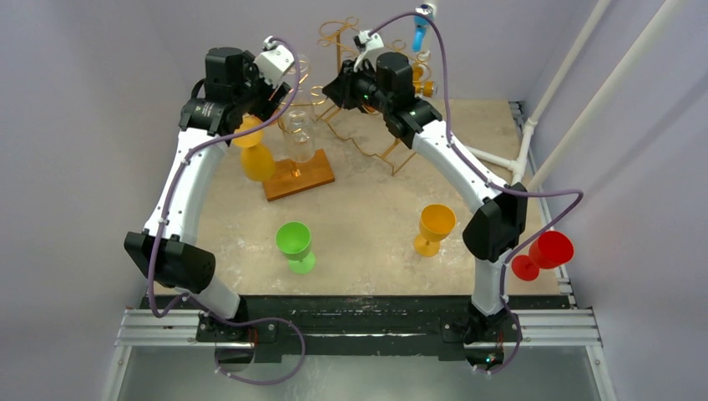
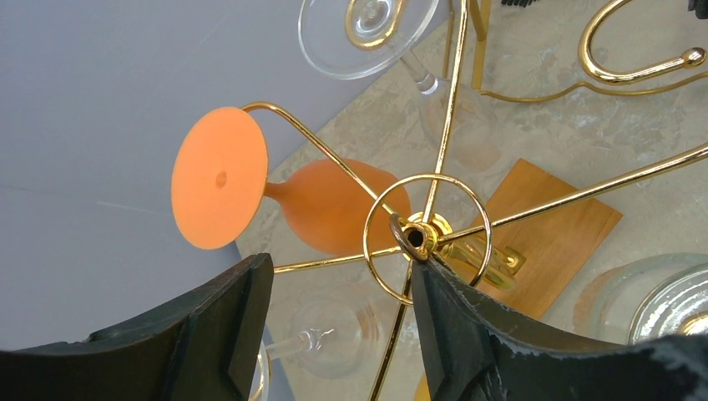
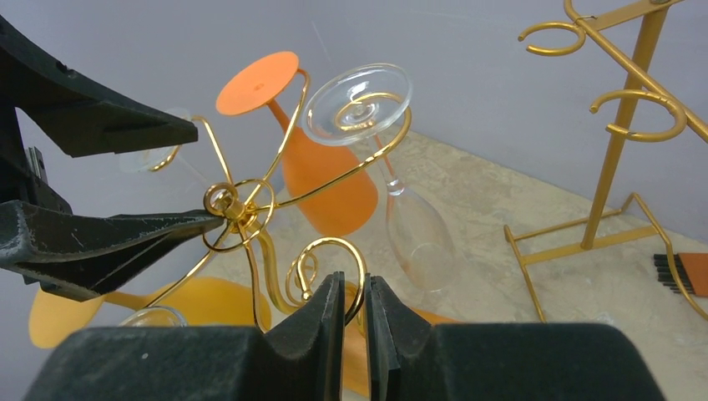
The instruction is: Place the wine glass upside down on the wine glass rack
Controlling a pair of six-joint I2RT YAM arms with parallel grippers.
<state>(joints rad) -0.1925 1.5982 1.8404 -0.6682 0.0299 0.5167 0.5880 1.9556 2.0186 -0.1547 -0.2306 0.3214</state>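
The left hand stands wide. The tip of one of its fingers is just beside the gold hub of the wine glass rack. The right hand is drawn to a narrow slit at one of the rack's curls; whether it pinches the wire I cannot tell. The orange wine glass hangs upside down from a rack arm, foot uppermost, near a clear glass hung the same way. The rack's wooden base sits on a mottled beige table. A green glass and a yellow glass stand upright nearer the arms, and a red glass is at the table's right edge. Lavender walls close round, and white pipes run up the right corner. Seen from above, both arms cover only parts of the rack.
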